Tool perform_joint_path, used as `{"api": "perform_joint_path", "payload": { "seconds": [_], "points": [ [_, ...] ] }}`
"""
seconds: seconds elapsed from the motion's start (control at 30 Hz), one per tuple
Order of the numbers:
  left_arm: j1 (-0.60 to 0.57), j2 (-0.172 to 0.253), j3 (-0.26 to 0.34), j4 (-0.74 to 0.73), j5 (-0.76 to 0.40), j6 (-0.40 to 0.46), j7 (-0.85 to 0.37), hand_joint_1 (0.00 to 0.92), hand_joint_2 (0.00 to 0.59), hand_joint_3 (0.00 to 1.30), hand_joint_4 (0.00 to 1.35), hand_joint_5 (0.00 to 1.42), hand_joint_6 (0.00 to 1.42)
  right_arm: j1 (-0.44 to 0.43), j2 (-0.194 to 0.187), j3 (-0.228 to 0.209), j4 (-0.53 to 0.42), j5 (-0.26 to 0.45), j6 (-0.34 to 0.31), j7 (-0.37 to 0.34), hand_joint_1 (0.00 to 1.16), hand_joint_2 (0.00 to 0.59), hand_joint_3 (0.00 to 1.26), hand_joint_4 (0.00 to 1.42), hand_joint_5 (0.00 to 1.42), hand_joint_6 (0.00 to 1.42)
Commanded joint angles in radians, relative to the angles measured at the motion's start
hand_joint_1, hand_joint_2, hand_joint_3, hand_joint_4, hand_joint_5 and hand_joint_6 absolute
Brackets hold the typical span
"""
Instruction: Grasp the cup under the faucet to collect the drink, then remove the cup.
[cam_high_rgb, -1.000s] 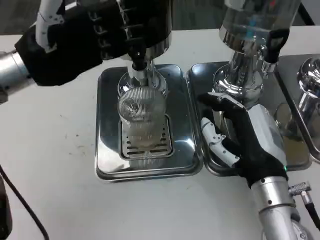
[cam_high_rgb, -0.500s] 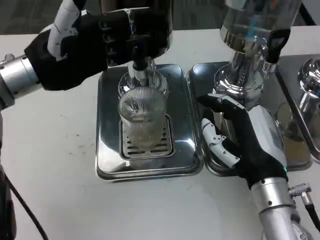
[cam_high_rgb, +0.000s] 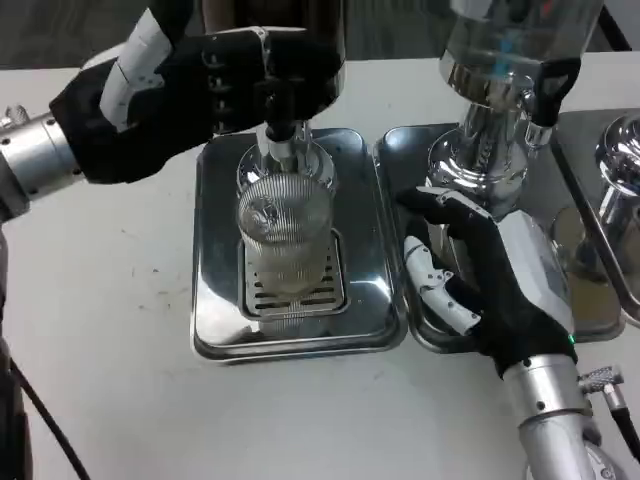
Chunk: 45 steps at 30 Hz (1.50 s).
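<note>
While the right hand (cam_high_rgb: 478, 275) stays spread and empty, the left hand (cam_high_rgb: 190, 95) has shifted rightward, fingers on the faucet (cam_high_rgb: 275, 110).

A drinks station set up as a robot test bench: a white table (cam_high_rgb: 100, 330) carries steel drip trays (cam_high_rgb: 215, 320) side by side, each under a chrome dispenser (cam_high_rgb: 490, 130), with loose black cable (cam_high_rgb: 45, 415) at the near left.

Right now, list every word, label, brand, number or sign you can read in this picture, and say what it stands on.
None can be read.
Cup: ribbed clear wall, no print.
Left dispenser and right dispenser: no legible label; the blue shape inside the right one is too blurred to read.
Trays: bare metal.
</note>
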Motion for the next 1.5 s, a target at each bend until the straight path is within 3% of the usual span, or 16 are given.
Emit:
{"api": "perform_joint_path", "payload": {
  "seconds": [0.03,0.63,1.5],
  "points": [
    [0.019,-0.012,-0.015,-0.017,0.010,-0.020,-0.014,0.000,0.058,0.28,0.16,0.19,0.14,0.005,0.001,-0.007,-0.016,0.004,-0.001,-0.005,0.39,0.494,0.37,0.32,0.28,0.28],
    [0.062,-0.021,-0.033,-0.093,0.005,-0.140,-0.004,0.000,0.057,0.30,0.18,0.21,0.16,0.009,-0.001,-0.010,-0.026,0.008,0.005,0.003,0.39,0.494,0.36,0.32,0.28,0.28],
    [0.123,0.001,-0.090,-0.144,0.049,-0.310,0.053,0.000,0.050,0.30,0.17,0.19,0.18,0.006,-0.009,-0.012,-0.036,0.012,0.013,0.027,0.39,0.494,0.36,0.32,0.28,0.27]
  ]
}}
